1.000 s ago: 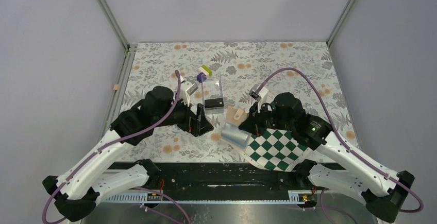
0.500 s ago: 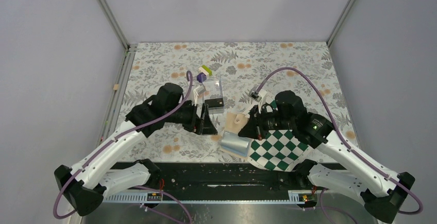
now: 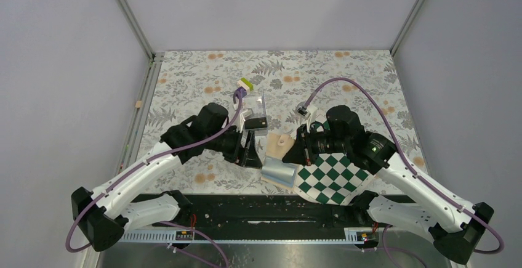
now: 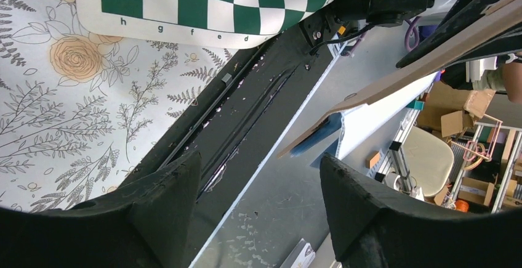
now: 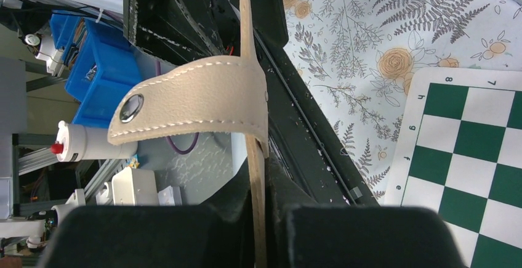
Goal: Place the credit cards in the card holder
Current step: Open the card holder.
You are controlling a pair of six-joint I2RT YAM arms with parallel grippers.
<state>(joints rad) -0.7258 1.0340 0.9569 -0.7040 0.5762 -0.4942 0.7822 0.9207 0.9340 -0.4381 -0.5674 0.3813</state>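
Note:
My right gripper [image 3: 300, 148] is shut on the card holder [image 3: 278, 145] and holds it off the table, tan outside up and light blue inside [image 3: 280, 172] hanging toward the near edge. In the right wrist view the right gripper [image 5: 257, 175] pinches the holder's thin edge, and the tan flap [image 5: 197, 95] with its snap button curls over to the left. My left gripper [image 3: 251, 154] is just left of the holder, open, with nothing between its fingers [image 4: 260, 157]. The holder's edge [image 4: 400, 74] crosses the left wrist view at the upper right. One black credit card [image 3: 255, 122] lies in the clear case [image 3: 256, 103].
A green-white checkerboard [image 3: 332, 178] lies under my right arm near the front edge. A purple-green-white block cluster [image 3: 245, 85] sits behind the clear case. The black rail [image 3: 258, 209] runs along the near edge of the floral table [image 3: 369, 77].
My left arm has swung right, close to the card holder, and its jaws have narrowed somewhat. The right gripper has kept its hold and shifted the holder slightly toward the near edge.

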